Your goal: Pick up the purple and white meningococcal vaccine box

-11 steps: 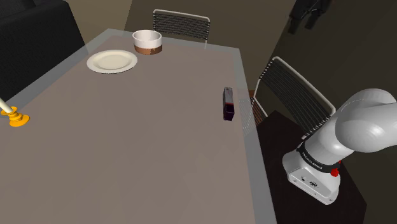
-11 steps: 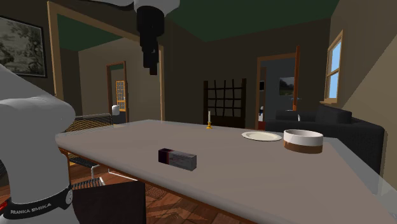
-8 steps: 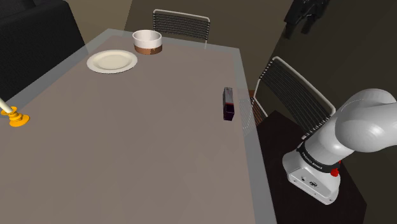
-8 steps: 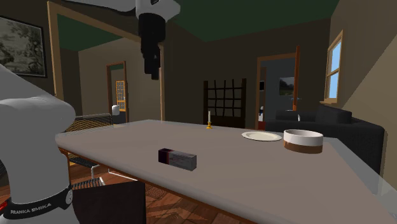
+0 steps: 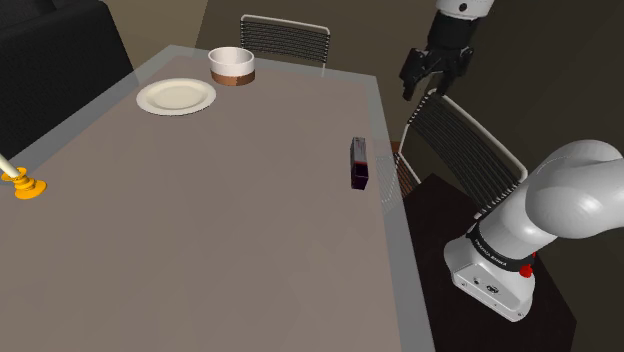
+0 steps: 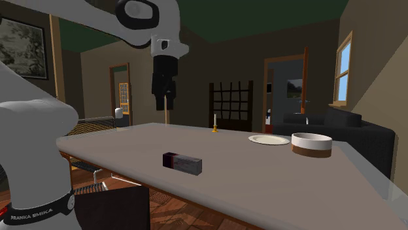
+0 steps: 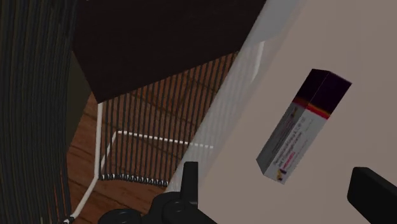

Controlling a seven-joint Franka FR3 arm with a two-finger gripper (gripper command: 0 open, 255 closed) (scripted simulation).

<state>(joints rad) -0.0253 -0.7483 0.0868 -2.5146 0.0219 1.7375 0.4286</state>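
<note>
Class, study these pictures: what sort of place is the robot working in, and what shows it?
Most likely a home dining room: a long table set with a plate and a bowl, and a slatted chair at its end.

The box (image 5: pixel 358 163) is lying flat on its long side (dark purple at one end, white along the rest), sitting near the edge of the tabletop (image 5: pixel 200 230) on the shoulder view's right.

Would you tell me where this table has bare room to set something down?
The broad stretch between candlestick, plate and vaccine box is bare, as is the shoulder view's lower part. Plate and bowl crowd the far corner.
</note>
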